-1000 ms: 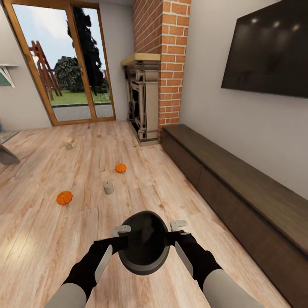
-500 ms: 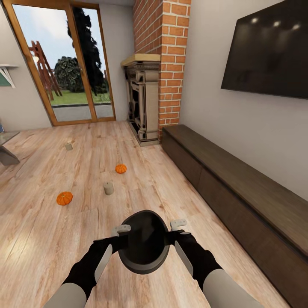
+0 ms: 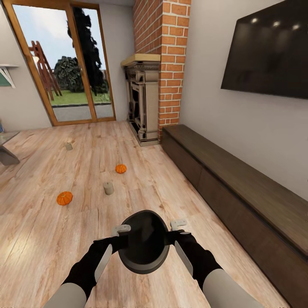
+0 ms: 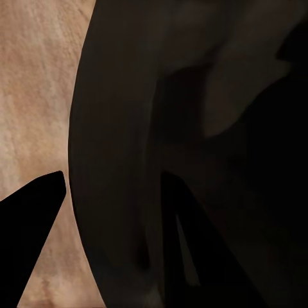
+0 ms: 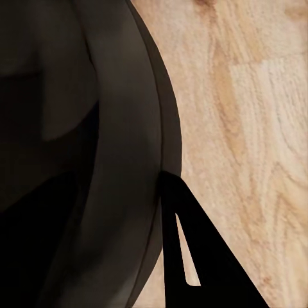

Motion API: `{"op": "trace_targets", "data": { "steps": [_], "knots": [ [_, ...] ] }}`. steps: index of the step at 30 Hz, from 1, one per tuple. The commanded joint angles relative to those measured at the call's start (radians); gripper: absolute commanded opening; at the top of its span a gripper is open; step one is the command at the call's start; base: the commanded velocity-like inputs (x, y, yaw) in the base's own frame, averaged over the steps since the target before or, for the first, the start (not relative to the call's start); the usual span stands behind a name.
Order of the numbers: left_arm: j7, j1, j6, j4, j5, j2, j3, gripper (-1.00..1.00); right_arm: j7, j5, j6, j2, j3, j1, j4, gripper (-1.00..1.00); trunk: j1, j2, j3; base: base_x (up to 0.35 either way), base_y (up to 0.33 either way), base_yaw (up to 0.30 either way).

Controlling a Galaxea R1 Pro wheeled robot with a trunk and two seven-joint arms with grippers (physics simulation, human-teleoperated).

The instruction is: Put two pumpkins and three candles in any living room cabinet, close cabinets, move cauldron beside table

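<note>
Both grippers, left gripper (image 3: 121, 231) and right gripper (image 3: 176, 225), clamped the cauldron (image 3: 144, 241) by opposite rim edges, apparently lifted above the plank floor (image 3: 51, 239). Ahead lay two pumpkins (image 3: 64, 198) and two candles (image 3: 108, 188); the cabinet (image 3: 239, 192) ran alongside.

floor: light wood planks (image 3: 85, 239) | walls: pale beige | brick chimney (image 3: 164, 51) with ornate fireplace surround (image 3: 143, 102) | wall-mounted tv (image 3: 269, 47) at right | glazed wooden doors (image 3: 64, 64), daylight and garden beyond
</note>
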Motion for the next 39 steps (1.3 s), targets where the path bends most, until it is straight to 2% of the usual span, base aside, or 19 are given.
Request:
{"op": "trace_targets", "data": {
  "steps": [1,13,23,39],
  "knots": [
    [0.0,0.0,0.005,-0.001,0.014,0.0,0.001,-1.0,0.042,-0.032,0.001,0.0,0.001,-0.001,-0.019,-1.0,0.0,0.0,-0.001,-0.068,0.0,0.0],
    [0.0,0.0,0.005,-0.001,0.014,0.0,0.001,-1.0,0.04,-0.033,0.002,0.0,0.001,-0.001,-0.035,-1.0,0.0,0.0,-0.001,-0.184,0.0,0.0],
    [0.0,0.0,0.005,-0.001,0.015,0.001,0.003,-1.0,0.04,-0.033,0.002,0.0,0.001,-0.001,-0.036,-1.0,0.0,0.0,-0.001,-0.031,0.0,0.0],
    [-0.001,0.0,0.007,-0.001,0.015,0.002,0.003,-1.0,0.04,-0.033,0.002,0.0,0.001,-0.001,-0.037,-1.0,-0.062,0.112,0.049,0.0,0.0,0.015]
  ]
}}
